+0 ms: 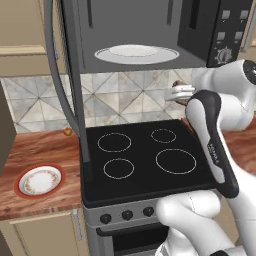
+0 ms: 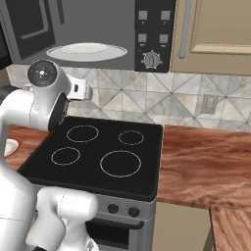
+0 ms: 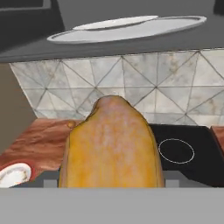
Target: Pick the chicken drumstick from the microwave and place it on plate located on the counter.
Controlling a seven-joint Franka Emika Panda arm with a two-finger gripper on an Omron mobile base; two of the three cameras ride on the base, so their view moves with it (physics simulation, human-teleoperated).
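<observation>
While the gripper (image 1: 175, 93) hangs over the black stove top (image 1: 145, 155), it is clamped on the chicken drumstick (image 3: 111, 144).
From the hand view the golden meat bulks large; the left base view reveals the red-rimmed plate (image 1: 40, 180) on the wooden counter (image 1: 37, 147), the microwave (image 1: 150, 32) standing open above, against a tiled wall (image 2: 147, 95).

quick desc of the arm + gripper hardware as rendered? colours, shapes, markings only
White glossy arm of rounded tubular links. One link carries a black curved cover with small pale lettering, too small to read. A round dark joint cap with a light centre sits on one joint. The gripper is pale grey-white and blocky. No cables visible.
</observation>
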